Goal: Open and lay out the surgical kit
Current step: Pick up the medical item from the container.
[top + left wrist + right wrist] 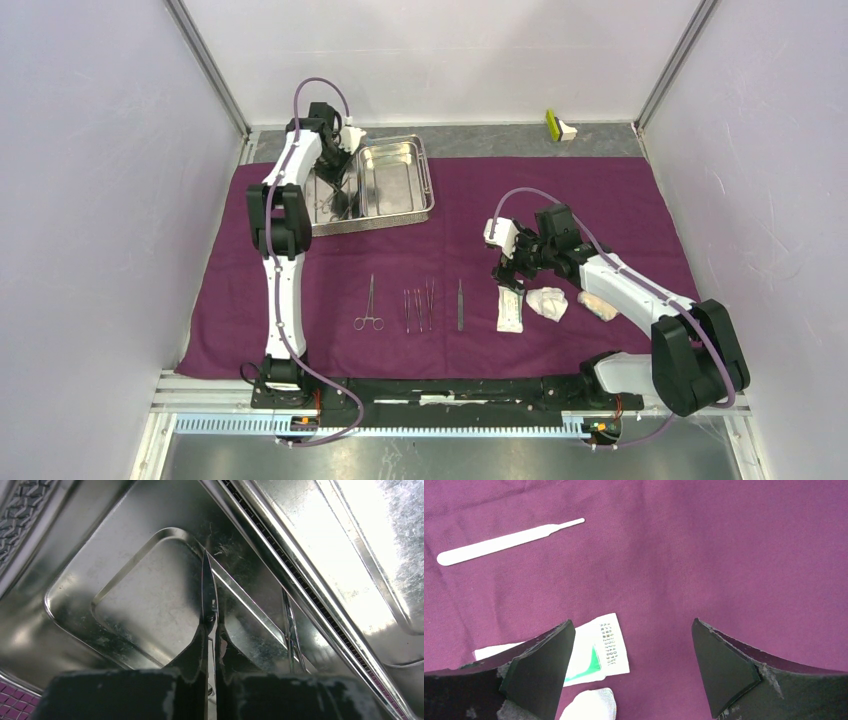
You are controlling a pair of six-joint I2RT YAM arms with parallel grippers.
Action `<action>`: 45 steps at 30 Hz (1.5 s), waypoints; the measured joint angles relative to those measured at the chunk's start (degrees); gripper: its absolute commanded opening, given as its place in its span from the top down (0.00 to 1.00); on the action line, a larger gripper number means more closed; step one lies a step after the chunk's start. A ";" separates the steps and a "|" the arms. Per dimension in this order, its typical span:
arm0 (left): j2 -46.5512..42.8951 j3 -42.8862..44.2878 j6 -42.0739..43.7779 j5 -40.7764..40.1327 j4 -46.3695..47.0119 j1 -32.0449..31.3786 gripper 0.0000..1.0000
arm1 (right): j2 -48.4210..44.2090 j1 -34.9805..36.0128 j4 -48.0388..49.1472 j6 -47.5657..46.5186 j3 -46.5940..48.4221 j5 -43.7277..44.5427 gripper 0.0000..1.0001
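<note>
Left end effector (212, 631) in tray (125, 610) clamps instrument (208, 587) — right end effector (632, 622) spread.

Pkt (610, 645) digits, prob. unreadable

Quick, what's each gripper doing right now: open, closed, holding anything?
Left gripper: shut on a slim pointed metal instrument inside the steel tray.
Right gripper: open, holding nothing, above the purple cloth.
</note>
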 measured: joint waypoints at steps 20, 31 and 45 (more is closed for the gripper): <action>-3.17 -0.46 -0.04 0.11 0.24 0.00 0.98 | 0.00 -0.20 -0.04 0.00 0.00 0.00 0.06; -3.82 -0.90 -0.09 0.57 0.31 -0.02 0.62 | 0.00 -0.22 -0.04 0.00 0.00 -0.02 0.06; -0.17 2.73 0.00 1.99 1.01 -2.03 0.51 | 0.02 -0.22 -0.09 -0.02 0.00 0.02 0.06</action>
